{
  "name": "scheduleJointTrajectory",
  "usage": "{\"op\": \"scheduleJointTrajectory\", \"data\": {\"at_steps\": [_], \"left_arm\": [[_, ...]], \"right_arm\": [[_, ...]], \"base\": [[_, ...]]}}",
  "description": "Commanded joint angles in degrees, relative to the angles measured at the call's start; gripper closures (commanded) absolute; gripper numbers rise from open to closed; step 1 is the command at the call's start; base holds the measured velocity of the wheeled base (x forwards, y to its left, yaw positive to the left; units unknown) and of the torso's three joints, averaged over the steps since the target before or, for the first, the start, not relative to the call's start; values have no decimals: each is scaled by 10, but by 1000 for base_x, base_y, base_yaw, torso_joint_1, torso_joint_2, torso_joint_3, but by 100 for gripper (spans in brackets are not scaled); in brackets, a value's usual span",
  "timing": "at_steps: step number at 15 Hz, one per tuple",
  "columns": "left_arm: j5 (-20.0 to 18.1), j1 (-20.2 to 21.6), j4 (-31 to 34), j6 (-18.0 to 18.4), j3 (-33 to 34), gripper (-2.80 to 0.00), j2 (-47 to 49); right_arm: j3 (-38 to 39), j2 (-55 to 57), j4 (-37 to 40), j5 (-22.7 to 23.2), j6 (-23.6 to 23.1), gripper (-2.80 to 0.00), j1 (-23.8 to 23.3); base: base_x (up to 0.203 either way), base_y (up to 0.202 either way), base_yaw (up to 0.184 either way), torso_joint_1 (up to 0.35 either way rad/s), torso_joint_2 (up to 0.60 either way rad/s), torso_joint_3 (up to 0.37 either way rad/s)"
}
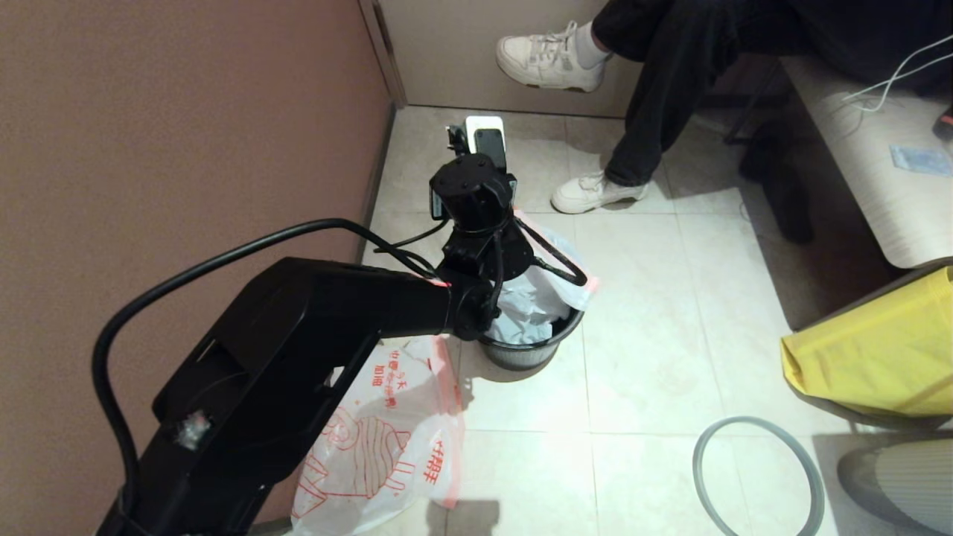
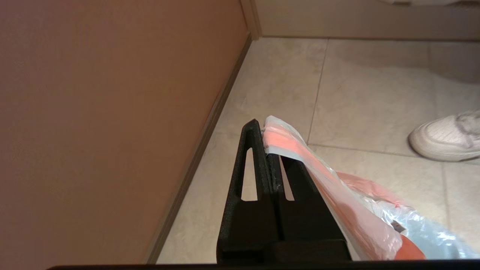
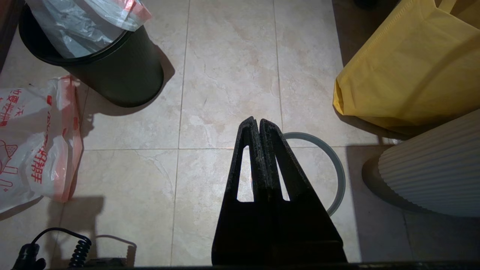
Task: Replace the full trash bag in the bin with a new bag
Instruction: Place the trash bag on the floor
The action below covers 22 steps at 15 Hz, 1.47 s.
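The small dark bin [image 1: 528, 350] [image 3: 123, 75] stands on the tile floor by the brown wall. In it sits the full trash bag [image 1: 536, 298] [image 3: 82, 22], crumpled translucent white with pink-red edges. My left arm [image 1: 476, 246] reaches over the bin. My left gripper [image 2: 262, 129] is shut on that bag's pink-red edge [image 2: 285, 140], which trails back toward the bin. The new bag [image 1: 380, 447] [image 3: 30, 135], limp with bold red cartoon print, lies flat on the floor beside the bin. My right gripper [image 3: 258, 120] hangs shut and empty over the floor.
The grey ring rim [image 1: 752, 421] [image 3: 333, 168] lies on the floor, apart from the bin. A large yellow bag [image 1: 878, 350] [image 3: 405, 67] and a white ribbed object [image 3: 431, 168] stand at the right. A seated person's shoe [image 1: 595, 193] rests just beyond the bin.
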Motion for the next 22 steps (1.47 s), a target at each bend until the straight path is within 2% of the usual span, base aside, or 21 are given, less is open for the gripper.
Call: {"op": "scheduleJointTrajectory", "data": {"at_steps": [1, 7, 14, 16, 18, 22], "left_arm": [[5, -2, 2, 2, 0, 0, -31], [6, 1, 54, 4, 0, 0, -115], [-5, 45, 138, 6, 0, 0, -240], [-11, 62, 155, 19, -1, 0, -267], [-23, 89, 155, 49, -1, 0, -296], [-27, 128, 156, 81, -1, 0, -308]], "right_arm": [[0, 0, 0, 0, 0, 0, 0], [0, 0, 0, 0, 0, 0, 0], [0, 0, 0, 0, 0, 0, 0], [0, 0, -1, 0, 0, 0, 0], [0, 0, 0, 0, 0, 0, 0], [0, 0, 0, 0, 0, 0, 0]], "base": [[0, 0, 0, 0, 0, 0], [0, 0, 0, 0, 0, 0], [0, 0, 0, 0, 0, 0], [0, 0, 0, 0, 0, 0], [0, 0, 0, 0, 0, 0], [0, 0, 0, 0, 0, 0]]}}
